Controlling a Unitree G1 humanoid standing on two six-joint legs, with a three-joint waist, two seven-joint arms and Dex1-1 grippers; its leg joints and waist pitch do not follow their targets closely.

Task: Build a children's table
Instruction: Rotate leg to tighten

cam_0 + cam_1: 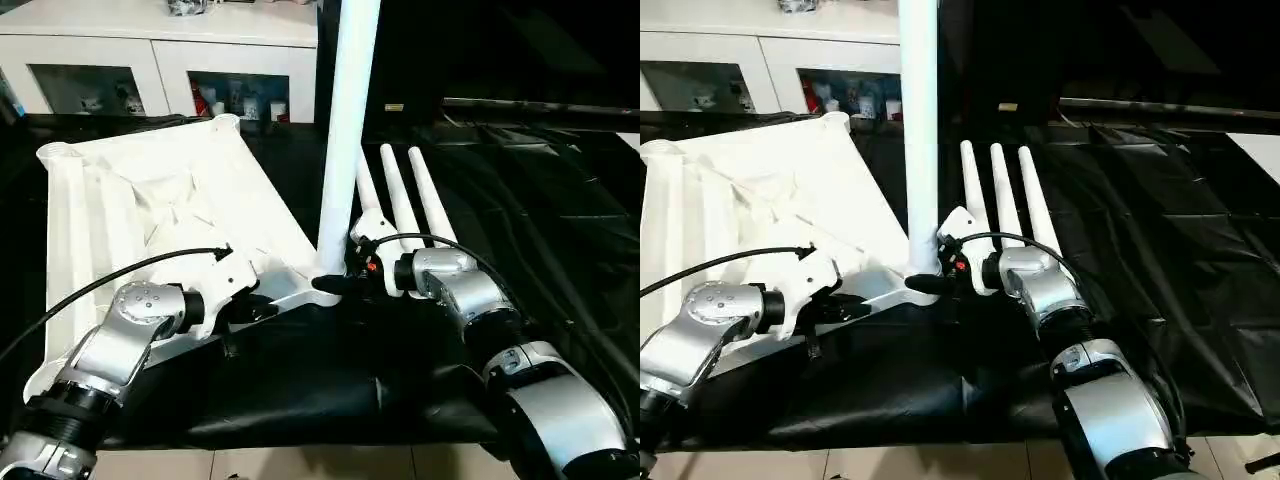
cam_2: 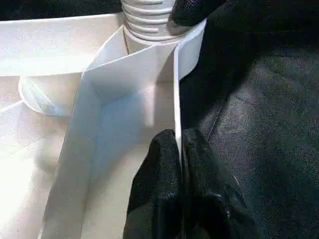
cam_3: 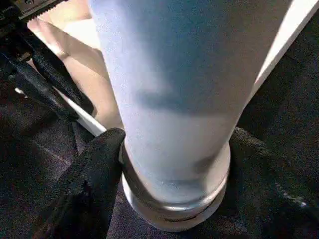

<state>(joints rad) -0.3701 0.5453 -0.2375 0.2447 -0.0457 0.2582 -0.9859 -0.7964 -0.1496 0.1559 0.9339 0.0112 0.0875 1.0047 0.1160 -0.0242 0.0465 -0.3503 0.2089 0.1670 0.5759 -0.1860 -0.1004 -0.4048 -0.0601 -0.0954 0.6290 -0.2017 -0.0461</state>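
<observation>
The white tabletop lies ribbed side up on the black cloth. One white leg stands upright in its near right corner socket. My right gripper holds the base of that leg, one black finger pressed on each side just above the socket collar. My left gripper is shut on the tabletop's thin rim wall, a little to the left of the same corner. Three more legs lie side by side on the cloth behind my right wrist.
A white cabinet with glass doors stands behind the tabletop. Black cloth covers the work surface out to the right. Light floor runs along the near edge.
</observation>
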